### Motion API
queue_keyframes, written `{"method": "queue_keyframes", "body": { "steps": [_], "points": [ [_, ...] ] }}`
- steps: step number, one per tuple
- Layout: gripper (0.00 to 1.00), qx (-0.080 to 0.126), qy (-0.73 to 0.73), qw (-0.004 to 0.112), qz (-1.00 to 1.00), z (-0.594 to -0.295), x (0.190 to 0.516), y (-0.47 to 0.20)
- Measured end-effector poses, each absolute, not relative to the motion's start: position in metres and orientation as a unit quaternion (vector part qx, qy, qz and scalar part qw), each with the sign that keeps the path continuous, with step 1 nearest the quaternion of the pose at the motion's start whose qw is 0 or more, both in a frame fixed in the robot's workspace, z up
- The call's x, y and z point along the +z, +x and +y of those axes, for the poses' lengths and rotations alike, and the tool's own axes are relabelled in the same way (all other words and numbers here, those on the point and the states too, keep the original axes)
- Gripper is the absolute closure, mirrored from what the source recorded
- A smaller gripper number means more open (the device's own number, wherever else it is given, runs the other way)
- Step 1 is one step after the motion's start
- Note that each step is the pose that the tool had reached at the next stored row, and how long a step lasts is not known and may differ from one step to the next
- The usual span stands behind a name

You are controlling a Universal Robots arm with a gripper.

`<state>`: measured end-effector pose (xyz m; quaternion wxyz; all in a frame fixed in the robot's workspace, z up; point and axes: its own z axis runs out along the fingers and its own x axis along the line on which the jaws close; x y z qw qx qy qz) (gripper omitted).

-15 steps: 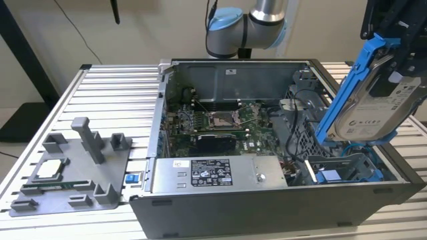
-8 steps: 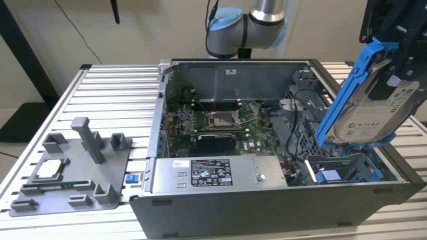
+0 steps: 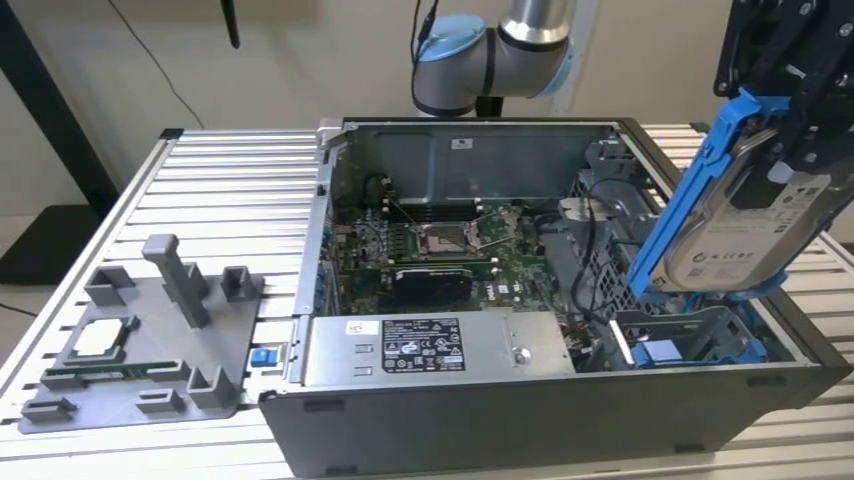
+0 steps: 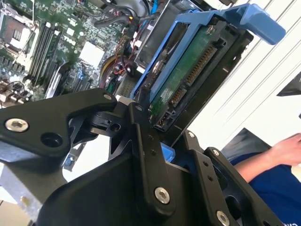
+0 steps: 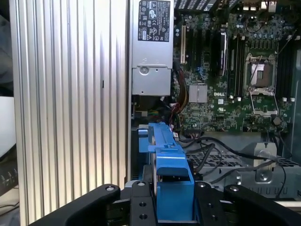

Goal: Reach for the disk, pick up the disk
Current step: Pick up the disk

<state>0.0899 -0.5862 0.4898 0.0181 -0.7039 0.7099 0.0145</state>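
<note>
The disk (image 3: 738, 235) is seen in the exterior view as a flat rectangular slab of silver-grey metal with a white printed label, framed by a bright blue plastic bracket, and it is held tilted steeply, nearly on edge, above the corner of the open computer case (image 3: 534, 420) at the exterior view's right. The pincer (image 3: 787, 110), built of matt black linked bars with bright screw heads, is clenched on the disk's upper end; in the second wrist view its fingers (image 4: 150, 155) are pressed against the blue frame, and the green circuit board on the underside of the disk (image 4: 188, 70) is shown with its row of connector pins. In the first wrist view the blue bracket edge of the disk (image 5: 171, 183) is held between the black bars. Below the raised disk a grey drive cage with blue clips (image 3: 681, 345) and loose black cables are found inside the case. A green motherboard (image 3: 427, 250) with an open processor socket and a grey power supply box (image 3: 420, 350) with a black label lie further in. The case stands on a ribbed aluminium table (image 3: 227, 190), and a grey plastic fixture tray (image 3: 147, 340) carrying a small square silver chip (image 3: 100, 340) rests near the table's edge at the exterior view's left. A person's hand (image 4: 287, 148) and a blue sleeve are caught in the second wrist view
</note>
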Motion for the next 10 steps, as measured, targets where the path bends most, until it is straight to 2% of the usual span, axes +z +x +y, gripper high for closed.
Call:
{"method": "queue_keyframes", "body": {
  "steps": [10],
  "points": [
    [1.0,0.014,-0.704,0.018,0.71,-0.588,0.478,0.103]
  ]
}}
